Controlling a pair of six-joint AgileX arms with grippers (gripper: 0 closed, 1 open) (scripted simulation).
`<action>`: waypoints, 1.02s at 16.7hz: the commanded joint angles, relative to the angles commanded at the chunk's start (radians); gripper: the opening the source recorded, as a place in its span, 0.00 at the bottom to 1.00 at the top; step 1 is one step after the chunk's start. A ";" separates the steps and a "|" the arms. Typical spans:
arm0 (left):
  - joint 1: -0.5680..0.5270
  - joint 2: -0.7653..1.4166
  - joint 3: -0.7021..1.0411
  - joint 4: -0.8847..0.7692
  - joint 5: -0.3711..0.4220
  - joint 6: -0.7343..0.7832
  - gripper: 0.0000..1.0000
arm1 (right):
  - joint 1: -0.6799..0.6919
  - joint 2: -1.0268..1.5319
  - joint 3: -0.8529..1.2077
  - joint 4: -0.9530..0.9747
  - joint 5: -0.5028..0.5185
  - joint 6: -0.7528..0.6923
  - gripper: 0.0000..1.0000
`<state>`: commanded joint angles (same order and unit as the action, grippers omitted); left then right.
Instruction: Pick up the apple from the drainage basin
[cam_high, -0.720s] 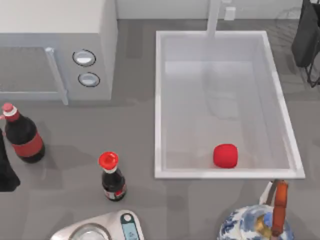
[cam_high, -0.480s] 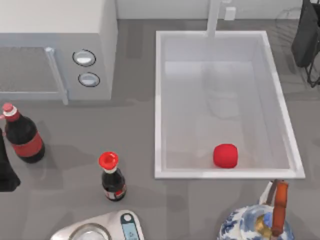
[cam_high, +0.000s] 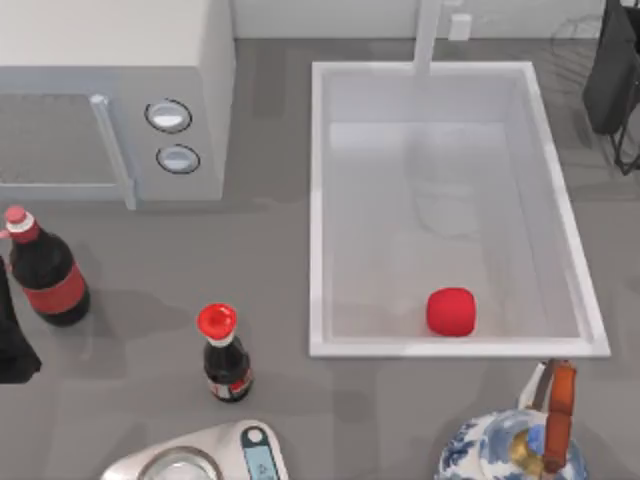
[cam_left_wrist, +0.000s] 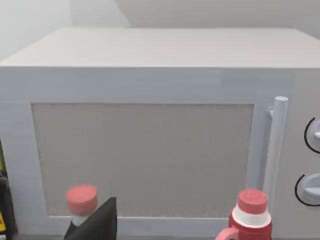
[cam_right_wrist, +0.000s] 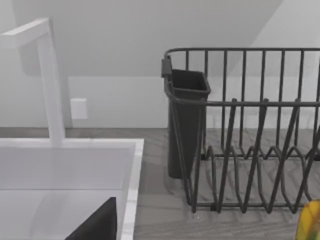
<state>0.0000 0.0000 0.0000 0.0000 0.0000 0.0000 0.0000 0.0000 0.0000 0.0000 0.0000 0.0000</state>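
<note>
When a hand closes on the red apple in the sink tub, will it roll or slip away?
The apple looks rounded but blocky, so it probably rocks rather than rolls far. Its surface looks smooth, so it may slip in a light pinch. It sits near the drainage basin's near wall, on a smooth pale bottom, so a nudge would likely slide it against that wall.

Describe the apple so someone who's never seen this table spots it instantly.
Find the large white rectangular drainage basin at the table's right. On its pale bottom, near the front wall, sits the small bright-red blocky apple. It is all red and alone; the red-capped dark bottles stand outside.
</note>
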 joint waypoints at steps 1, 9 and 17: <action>0.000 0.000 0.000 0.000 0.000 0.000 1.00 | 0.000 0.000 0.000 0.000 0.000 0.000 1.00; 0.000 0.000 0.000 0.000 0.000 0.000 1.00 | 0.000 0.000 0.000 0.000 0.000 0.000 1.00; 0.000 0.000 0.000 0.000 0.000 0.000 1.00 | 0.044 0.157 0.147 -0.098 0.000 0.046 1.00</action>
<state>0.0000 0.0000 0.0000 0.0000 0.0000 0.0000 0.0441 0.1568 0.1467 -0.0981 0.0002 0.0458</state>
